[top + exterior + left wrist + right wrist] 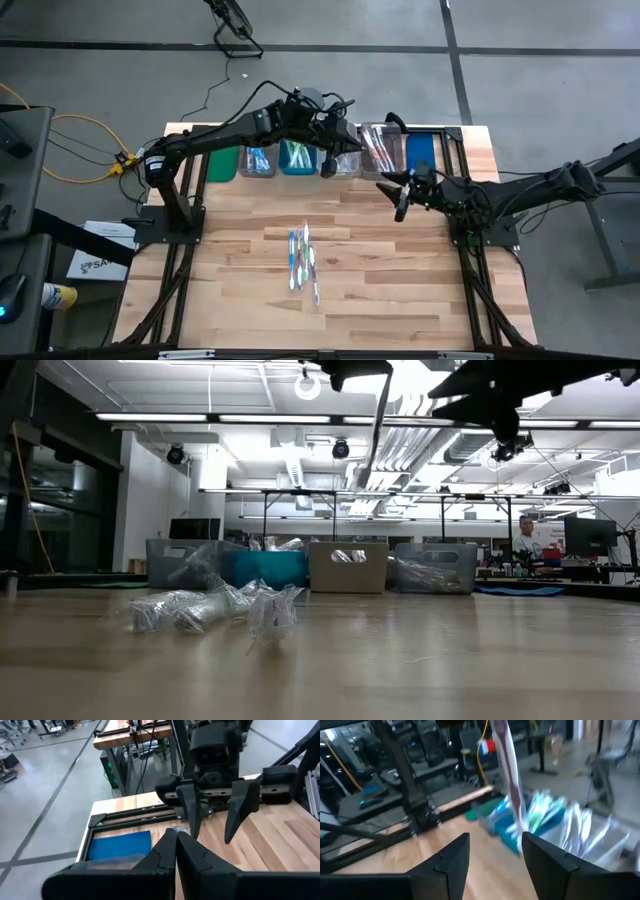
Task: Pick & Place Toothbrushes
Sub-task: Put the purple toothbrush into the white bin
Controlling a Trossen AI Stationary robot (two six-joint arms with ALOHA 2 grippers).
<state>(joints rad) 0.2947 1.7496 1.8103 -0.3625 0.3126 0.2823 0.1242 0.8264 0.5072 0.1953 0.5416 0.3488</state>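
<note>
The left gripper point(330, 160) hung above the back row of bins point(300, 160), over the beige one point(345, 160). Its fingers point(172, 855) were pressed together in the left wrist view. A wrapped toothbrush point(509, 785) hung down from it, as the right wrist view showed, so I judge it was closed on this brush and about to drop it into a bin.

The right gripper point(400, 205) was moving toward the left one, near the right side of the table point(400, 290), just in front of the clear bin point(380, 150). Its fingers point(447, 862) stood apart with nothing between them.

The remaining toothbrushes point(303, 262) lay in a small group in the middle of the table, well apart from both grippers. Their long axes ran mostly from the back of the table to the front, almost parallel to each other. From the right gripper, the group lay toward the front and to the left. The right gripper seemed a little nearer to it than the left one, but it was about to take the held brush, so the next pick probably suits the left arm. To take one brush across its thin handle, the open fingers should close along the left-right line.

In the low view, the brushes point(215, 610) appeared as a shiny heap in clear wrappers, in front of the bins.
</note>
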